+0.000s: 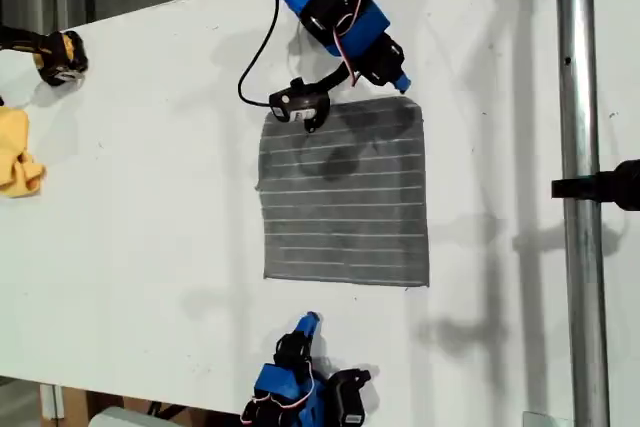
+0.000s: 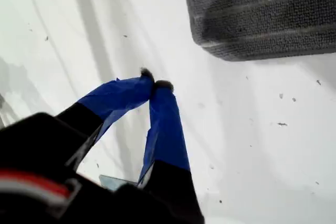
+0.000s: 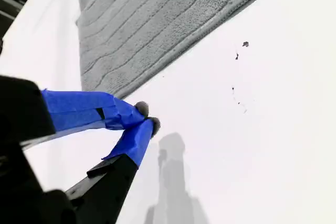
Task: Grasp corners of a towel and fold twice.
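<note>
The dark grey towel [image 1: 345, 197] with thin white stripes lies flat and unfolded on the white table [image 1: 150, 227]. My first gripper [image 1: 402, 82] is shut on nothing, its tips just beyond the towel's far corner [image 1: 419, 100] on the exterior view's right. The first wrist view shows that gripper [image 2: 155, 84] well above bare table, a short way from a rounded towel corner [image 2: 202, 40]. My second gripper [image 1: 311, 320] is shut and holds nothing, and stands off the towel's near edge. In the second wrist view it [image 3: 147, 116] points towards the towel [image 3: 157, 19].
A small yellow cloth [image 1: 15, 152] lies at the exterior view's left edge, with a black-and-yellow device [image 1: 60, 55] behind it. A metal pole [image 1: 580, 187] with a black clamp [image 1: 600, 185] runs down the exterior view's right side. The first arm's black camera mount [image 1: 300, 102] hangs over the towel's far edge.
</note>
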`<state>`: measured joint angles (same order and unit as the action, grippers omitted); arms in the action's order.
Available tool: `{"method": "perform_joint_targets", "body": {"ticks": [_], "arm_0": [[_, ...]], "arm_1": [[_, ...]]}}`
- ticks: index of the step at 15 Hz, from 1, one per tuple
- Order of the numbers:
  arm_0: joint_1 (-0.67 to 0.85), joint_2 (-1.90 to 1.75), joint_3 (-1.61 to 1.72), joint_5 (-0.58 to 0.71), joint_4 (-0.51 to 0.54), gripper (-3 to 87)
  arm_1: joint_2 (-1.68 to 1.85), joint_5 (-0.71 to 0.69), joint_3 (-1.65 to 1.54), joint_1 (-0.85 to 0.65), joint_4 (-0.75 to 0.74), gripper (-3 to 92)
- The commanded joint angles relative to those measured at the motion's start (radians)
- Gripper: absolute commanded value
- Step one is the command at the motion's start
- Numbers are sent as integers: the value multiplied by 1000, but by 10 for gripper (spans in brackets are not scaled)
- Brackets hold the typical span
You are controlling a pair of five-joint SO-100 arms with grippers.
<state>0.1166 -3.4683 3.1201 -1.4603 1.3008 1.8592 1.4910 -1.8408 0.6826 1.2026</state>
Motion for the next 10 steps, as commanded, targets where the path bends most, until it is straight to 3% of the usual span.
{"method": "perform_joint_targets", "body": {"ticks": [1, 3, 5, 10], "arm_0": [[-20, -3, -5, -9, 8, -15], [-26, -3, -5, -9, 8, -15], [-29, -3, -5, -8, 8, -15], [-48, -3, -5, -8, 8, -15]], "arm_1": [[2, 6, 64, -8, 2, -2], [2, 63, 69, -12, 15, 182], [2, 92, 58, -23, 40, 282], [23, 141, -25, -61, 106, 316]]}}
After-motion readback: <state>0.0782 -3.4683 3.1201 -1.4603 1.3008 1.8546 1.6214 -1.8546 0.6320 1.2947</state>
